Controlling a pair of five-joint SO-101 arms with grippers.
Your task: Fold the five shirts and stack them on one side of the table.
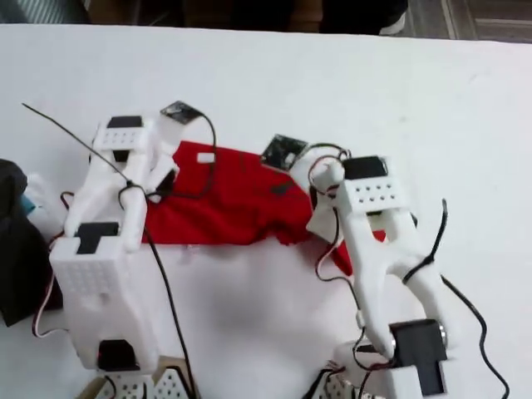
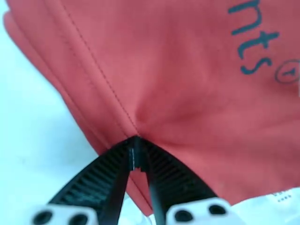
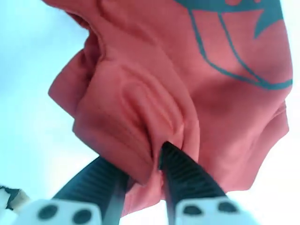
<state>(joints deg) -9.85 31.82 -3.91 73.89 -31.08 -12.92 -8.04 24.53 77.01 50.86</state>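
On the white table (image 1: 249, 75), with left gripper (image 2: 135, 157) and right gripper (image 3: 143, 161) each clamped on the red shirt (image 1: 224, 208), raise both ends level, fabric taut

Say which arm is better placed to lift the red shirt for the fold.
Left, probably: the left end effector pinches the shirt cleanly at a stitched edge, while the right end effector grips a bunched wad.

White table (image 1: 416, 100), evenly lit. Beyond far edge: dark shapes (image 1: 249, 12), grey floor (image 1: 490, 17).
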